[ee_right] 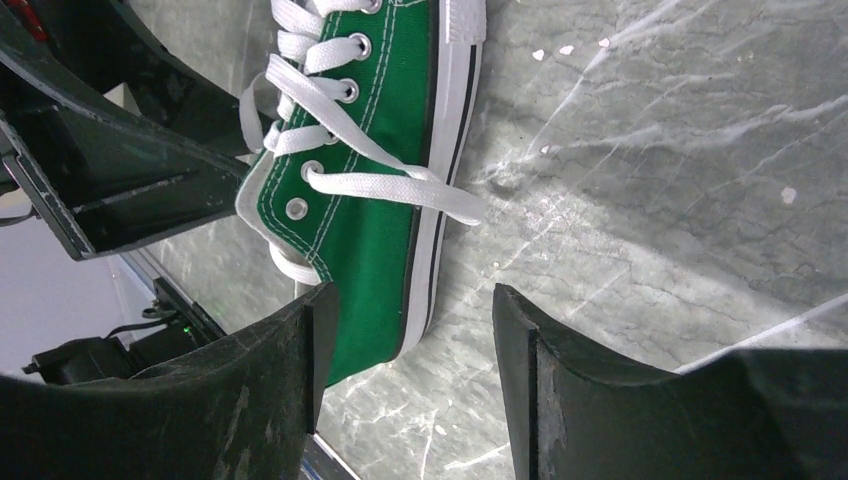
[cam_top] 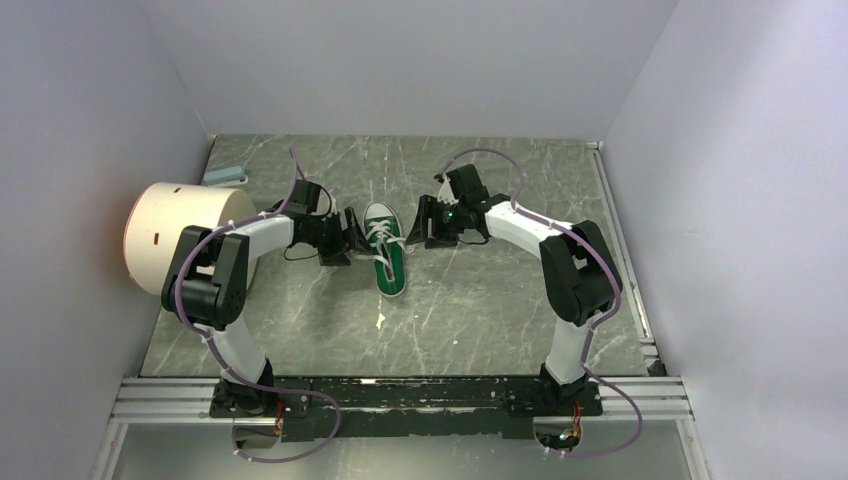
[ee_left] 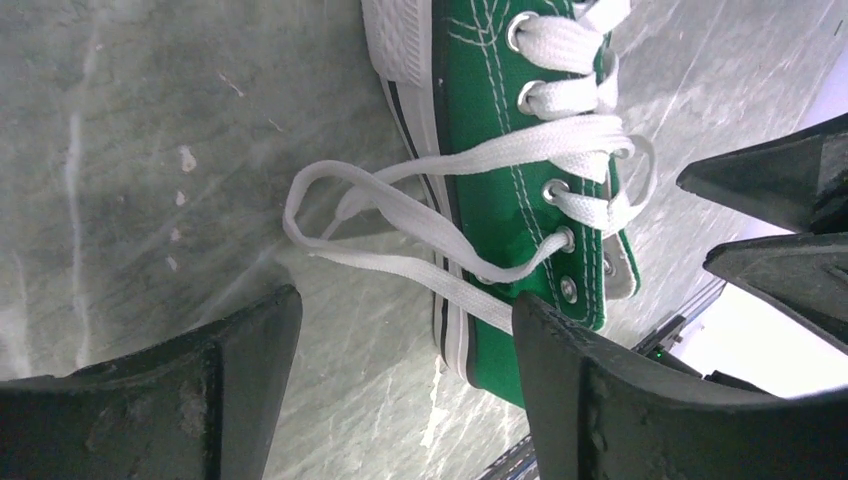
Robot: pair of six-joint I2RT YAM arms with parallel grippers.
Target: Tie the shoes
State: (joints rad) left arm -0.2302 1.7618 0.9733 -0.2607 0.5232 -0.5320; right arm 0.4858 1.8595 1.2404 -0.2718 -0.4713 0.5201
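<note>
**Left gripper and right gripper gape beside sneaker**

We grip nothing. The green sneaker lies on the marbled table, white laces loose. Left of the sneaker lies a white drum, contents hidden; pale walls surround.

The sneaker is green canvas with white stitching, white laces, silver eyelets and a white sole lined with a black stripe. The desk is grey-green marble with pale veins. The left tool and right tool are black. At 9 o'clock, a cream cylinder shows an orange-red edge.
</note>
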